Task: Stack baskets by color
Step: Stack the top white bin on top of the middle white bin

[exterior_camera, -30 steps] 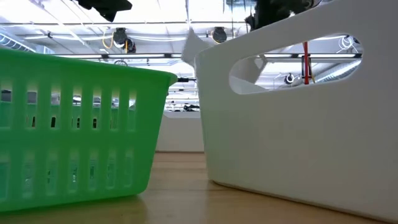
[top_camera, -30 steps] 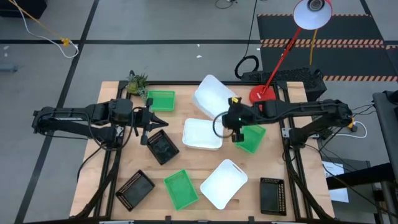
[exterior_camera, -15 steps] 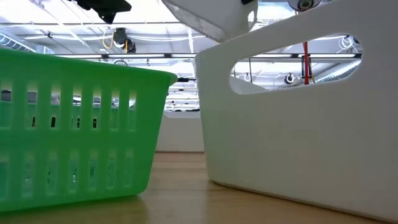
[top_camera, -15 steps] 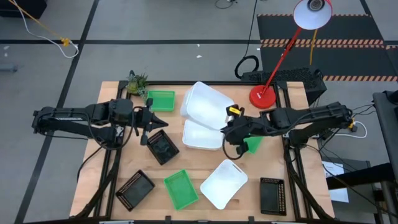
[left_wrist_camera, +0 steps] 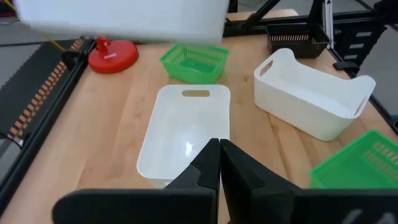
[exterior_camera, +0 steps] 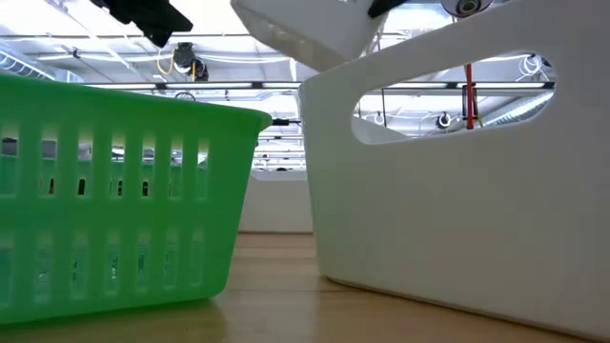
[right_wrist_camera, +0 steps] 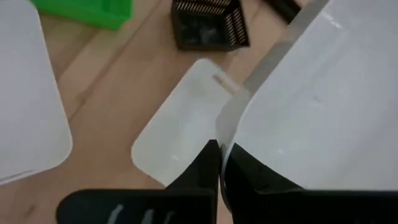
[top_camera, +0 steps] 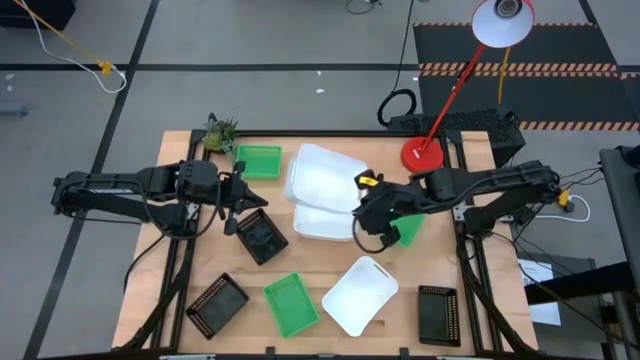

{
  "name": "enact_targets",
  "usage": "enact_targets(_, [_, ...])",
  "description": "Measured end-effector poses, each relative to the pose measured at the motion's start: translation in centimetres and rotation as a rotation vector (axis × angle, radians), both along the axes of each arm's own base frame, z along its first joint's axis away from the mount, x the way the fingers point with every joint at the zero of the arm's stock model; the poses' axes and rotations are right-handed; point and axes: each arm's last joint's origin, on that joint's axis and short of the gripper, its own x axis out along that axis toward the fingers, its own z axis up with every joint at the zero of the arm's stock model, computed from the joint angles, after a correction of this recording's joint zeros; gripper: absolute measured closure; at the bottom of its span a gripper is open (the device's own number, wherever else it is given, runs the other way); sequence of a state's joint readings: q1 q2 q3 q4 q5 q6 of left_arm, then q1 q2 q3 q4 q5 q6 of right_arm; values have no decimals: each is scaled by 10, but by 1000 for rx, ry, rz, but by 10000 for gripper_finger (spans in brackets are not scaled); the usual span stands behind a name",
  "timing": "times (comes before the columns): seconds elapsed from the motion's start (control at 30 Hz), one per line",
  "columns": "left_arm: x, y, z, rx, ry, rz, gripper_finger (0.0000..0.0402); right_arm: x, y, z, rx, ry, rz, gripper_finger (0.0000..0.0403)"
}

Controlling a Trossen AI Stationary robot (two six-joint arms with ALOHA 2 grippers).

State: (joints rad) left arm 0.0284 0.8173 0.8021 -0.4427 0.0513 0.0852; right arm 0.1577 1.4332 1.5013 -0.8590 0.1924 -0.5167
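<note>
My right gripper [top_camera: 366, 198] is shut on a white basket [top_camera: 324, 174] and holds it in the air above a second white basket [top_camera: 322, 224] that lies flat on the table's middle. The third white basket [top_camera: 360, 295] stands near the front edge. My left gripper [top_camera: 236, 206] hovers shut and empty over a black basket [top_camera: 262, 238]. Green baskets sit at the far left [top_camera: 258, 160], near the front [top_camera: 292, 304] and partly under my right arm [top_camera: 406, 228]. Two more black baskets [top_camera: 217, 303] [top_camera: 437, 313] rest at the front corners. My right gripper pinches the white basket's wall at its rim [right_wrist_camera: 235, 122] between the two fingers, at the end nearest the right arm. The fingers come slanting down from the table's right. The basket is lifted clear and tilted, above the white basket on the table [right_wrist_camera: 186, 127].
A red lamp base [top_camera: 422, 155] stands at the far right and a small leafy toy [top_camera: 220, 130] at the far left corner. In the low view a green basket [exterior_camera: 114, 191] and a white basket [exterior_camera: 457, 191] fill the foreground. Bare wood shows between the front baskets.
My right gripper has carried the white basket up and toward the table's left and near side, rolling as it went. The basket now hangs over the middle white basket instead of at the far edge. My left gripper has tipped slightly in place.
</note>
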Motion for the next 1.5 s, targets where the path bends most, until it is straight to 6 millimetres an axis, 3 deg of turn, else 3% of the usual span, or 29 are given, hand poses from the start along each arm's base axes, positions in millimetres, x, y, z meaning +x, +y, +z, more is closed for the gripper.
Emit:
enact_targets(0.43, [0, 0, 0, -11, 3, 5, 387, 28, 2, -41, 39, 188, 91, 399])
enact_targets(0.87, [0, 0, 0, 14, 2, -6, 387, 48, -4, -78, 67, 328, 13, 399])
enact_targets(1.5, [0, 0, 0, 21, 2, -10, 387, 42, -4, -79, 112, 383, -29, 399])
